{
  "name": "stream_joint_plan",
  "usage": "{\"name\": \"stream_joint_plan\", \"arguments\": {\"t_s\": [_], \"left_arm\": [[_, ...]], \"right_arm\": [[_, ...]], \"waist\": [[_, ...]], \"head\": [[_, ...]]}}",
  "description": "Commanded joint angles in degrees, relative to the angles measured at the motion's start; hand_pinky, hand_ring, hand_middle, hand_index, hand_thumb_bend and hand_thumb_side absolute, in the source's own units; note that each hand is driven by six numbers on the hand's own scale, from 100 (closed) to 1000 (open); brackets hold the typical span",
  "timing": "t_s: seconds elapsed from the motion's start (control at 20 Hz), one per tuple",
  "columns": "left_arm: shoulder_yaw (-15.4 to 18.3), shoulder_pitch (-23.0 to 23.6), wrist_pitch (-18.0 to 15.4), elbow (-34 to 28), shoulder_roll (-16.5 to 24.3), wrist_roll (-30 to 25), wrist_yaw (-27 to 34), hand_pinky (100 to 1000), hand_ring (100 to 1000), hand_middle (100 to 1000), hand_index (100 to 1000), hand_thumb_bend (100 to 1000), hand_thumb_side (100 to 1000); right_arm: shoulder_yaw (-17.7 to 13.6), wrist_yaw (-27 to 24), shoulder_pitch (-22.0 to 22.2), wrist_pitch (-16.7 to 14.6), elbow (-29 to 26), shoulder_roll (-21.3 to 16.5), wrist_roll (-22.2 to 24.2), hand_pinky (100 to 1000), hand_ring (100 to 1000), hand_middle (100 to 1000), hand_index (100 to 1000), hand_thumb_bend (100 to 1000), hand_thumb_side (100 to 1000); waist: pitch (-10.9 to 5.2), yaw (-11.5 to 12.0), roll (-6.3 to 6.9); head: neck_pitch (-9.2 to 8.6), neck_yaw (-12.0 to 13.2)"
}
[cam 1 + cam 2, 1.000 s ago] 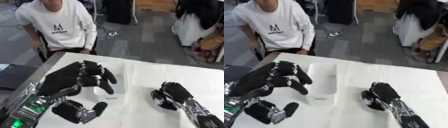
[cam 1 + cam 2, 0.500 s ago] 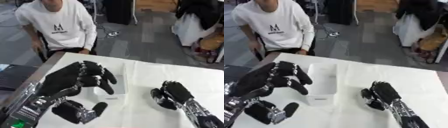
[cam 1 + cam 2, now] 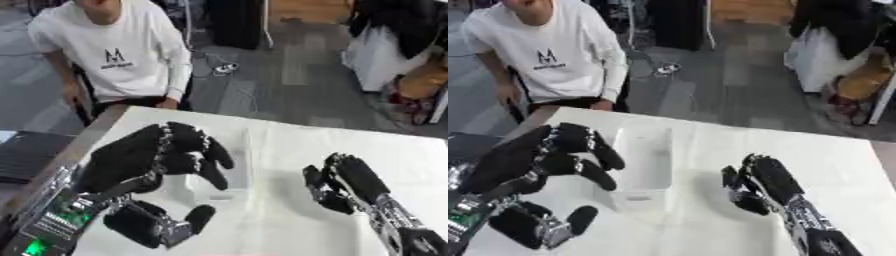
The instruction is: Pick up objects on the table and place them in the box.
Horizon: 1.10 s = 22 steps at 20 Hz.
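Two black robot hands show above a white counter [image 3: 710, 235]. The left robot hand [image 3: 149, 160], large in the near left of the view, is matt black with silver joints; its fingers are curled and its thumb [image 3: 197, 217] bent below, and nothing can be seen held in it. The right robot hand [image 3: 759, 185] is held low over the counter at the right, back upward, fingers curled under, with nothing visible in its hold. The box [image 3: 645, 160] is a long, shallow, white, smooth-walled tray lying on the counter between the two robot hands, just beside the left one, whose fingers hide its near left part in the left eye view. The right robot hand has risen a little and turned against the earlier frames; neither the left one nor the box has shifted. A laptop [image 3: 26, 155] lies at the counter's left edge. A person in a white sweatshirt [image 3: 114, 50] sits at the far edge, touching nothing.
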Motion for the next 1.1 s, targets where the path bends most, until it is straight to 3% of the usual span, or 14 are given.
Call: {"name": "stream_joint_plan", "arguments": {"t_s": [0.05,0.5,1.1], "left_arm": [[0.23,-0.53,-0.04,-0.8,0.66,-0.07,0.4,542,501,653,662,179,617],[0.14,-0.39,-0.03,-0.8,0.57,-0.25,0.56,543,501,653,662,178,618],[-0.18,-1.01,-0.21,-0.8,0.21,-0.63,0.93,543,501,650,662,178,617]], "right_arm": [[0.55,-5.04,-1.94,-2.08,-3.82,-0.35,0.97,100,100,100,119,100,476],[2.52,-18.57,-4.41,-4.34,-7.38,-0.9,8.34,100,100,100,118,100,474],[4.74,-26.01,-7.76,-8.29,-7.07,0.87,16.92,100,100,100,120,100,478]], "waist": [[-0.95,-0.12,0.33],[-1.29,-0.11,0.5],[-1.24,-0.05,0.73]], "head": [[-0.53,-0.07],[-0.05,0.11],[1.27,0.18]]}}
